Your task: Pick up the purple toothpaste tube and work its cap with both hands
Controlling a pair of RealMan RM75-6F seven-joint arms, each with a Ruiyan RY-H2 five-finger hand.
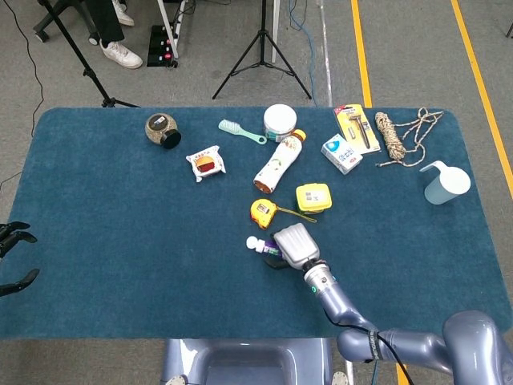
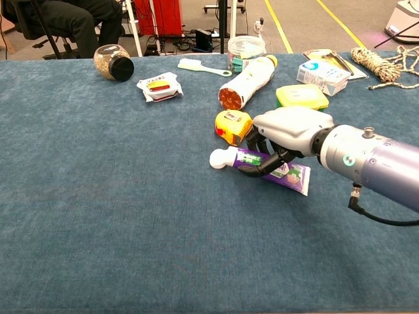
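Note:
The purple toothpaste tube (image 2: 288, 175) lies flat on the blue table, its white cap (image 2: 218, 158) pointing left. My right hand (image 2: 283, 134) is over the tube's middle. Its fingers reach down behind the tube and its thumb (image 2: 252, 171) curls in front, so it grips the tube. From the head view the right hand (image 1: 293, 245) hides most of the tube, and only the cap (image 1: 252, 241) and a short purple piece show. My left hand (image 1: 12, 258) is at the far left edge of the head view, off the table, fingers spread and holding nothing.
A yellow tape measure (image 2: 232, 124) sits just behind the cap, with a yellow box (image 2: 302, 96) and a lying bottle (image 2: 247, 82) further back. A jar (image 2: 112, 62), snack packet (image 2: 159, 86), brush (image 2: 203, 66), rope (image 1: 405, 135) and cup (image 1: 445, 183) lie along the far side.

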